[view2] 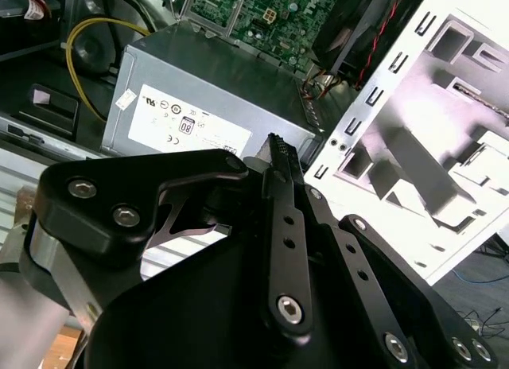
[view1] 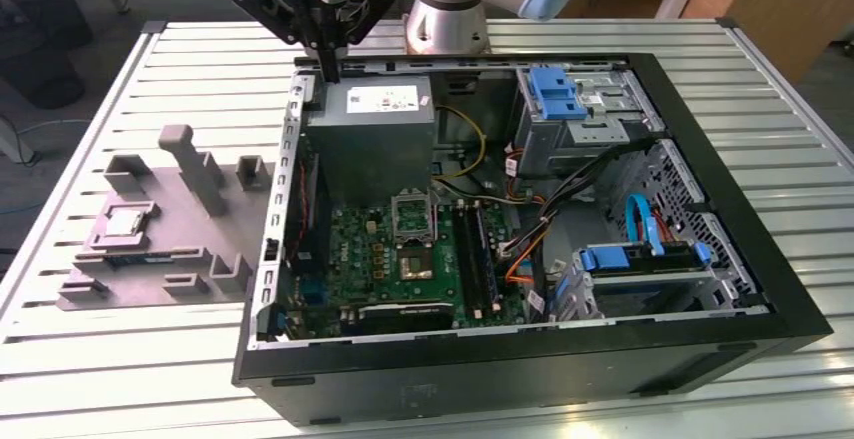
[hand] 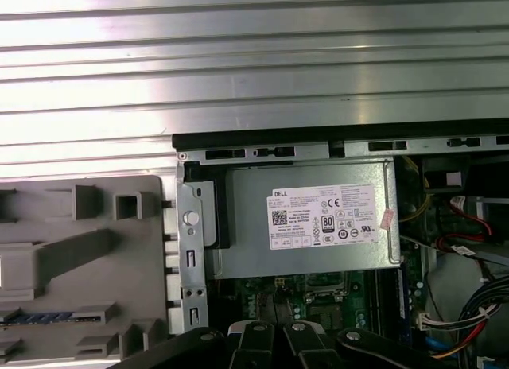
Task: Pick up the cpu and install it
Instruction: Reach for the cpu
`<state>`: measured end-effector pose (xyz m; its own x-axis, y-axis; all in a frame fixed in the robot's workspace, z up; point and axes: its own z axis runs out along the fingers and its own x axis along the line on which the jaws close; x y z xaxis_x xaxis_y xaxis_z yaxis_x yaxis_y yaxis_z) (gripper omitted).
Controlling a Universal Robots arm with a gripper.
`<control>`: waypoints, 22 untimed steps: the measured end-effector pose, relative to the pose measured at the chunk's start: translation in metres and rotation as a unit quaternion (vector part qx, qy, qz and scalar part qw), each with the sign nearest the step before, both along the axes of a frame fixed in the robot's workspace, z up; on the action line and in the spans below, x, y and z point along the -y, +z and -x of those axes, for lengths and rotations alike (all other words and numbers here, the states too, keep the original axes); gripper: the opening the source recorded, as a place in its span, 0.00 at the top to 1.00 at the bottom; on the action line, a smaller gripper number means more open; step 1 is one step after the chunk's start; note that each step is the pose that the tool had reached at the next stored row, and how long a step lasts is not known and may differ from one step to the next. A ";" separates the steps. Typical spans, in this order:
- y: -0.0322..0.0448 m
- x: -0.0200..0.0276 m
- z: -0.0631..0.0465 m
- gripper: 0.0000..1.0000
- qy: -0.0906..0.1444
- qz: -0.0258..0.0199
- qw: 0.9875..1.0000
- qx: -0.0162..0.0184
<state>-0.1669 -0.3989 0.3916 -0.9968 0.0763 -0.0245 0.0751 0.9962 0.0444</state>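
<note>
Just below the pincer (view1: pixel 327 71) stand power supply (view1: pixel 374 134) and case wall (view1: pixel 284 194).

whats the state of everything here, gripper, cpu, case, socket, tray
gripper: shut, empty, over the case edge by the power supply
cpu: lying flat in the tray, not picked up
case: on its side, side panel off, insides open
socket: frame looks flipped open, not certain
tray: flat beside the case, at the exterior view's left
</note>
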 end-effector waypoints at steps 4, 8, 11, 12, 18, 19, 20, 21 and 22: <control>-0.0001 0.0000 0.001 0.89 0.000 0.000 1.000 0.000; -0.0003 0.0000 0.002 0.89 0.000 0.000 1.000 0.000; -0.0004 0.0000 0.003 0.89 0.000 0.000 1.000 0.000; -0.0004 0.0000 0.003 0.89 0.000 0.000 1.000 0.000; -0.0006 0.0000 0.004 0.89 0.000 0.000 1.000 0.000; -0.0006 0.0000 0.005 0.89 0.000 0.000 1.000 0.000; -0.0007 0.0000 0.005 0.89 0.000 0.000 1.000 0.000; -0.0007 0.0000 0.005 0.89 0.000 0.000 1.000 0.000; -0.0007 0.0000 0.005 0.89 0.000 0.000 1.000 0.000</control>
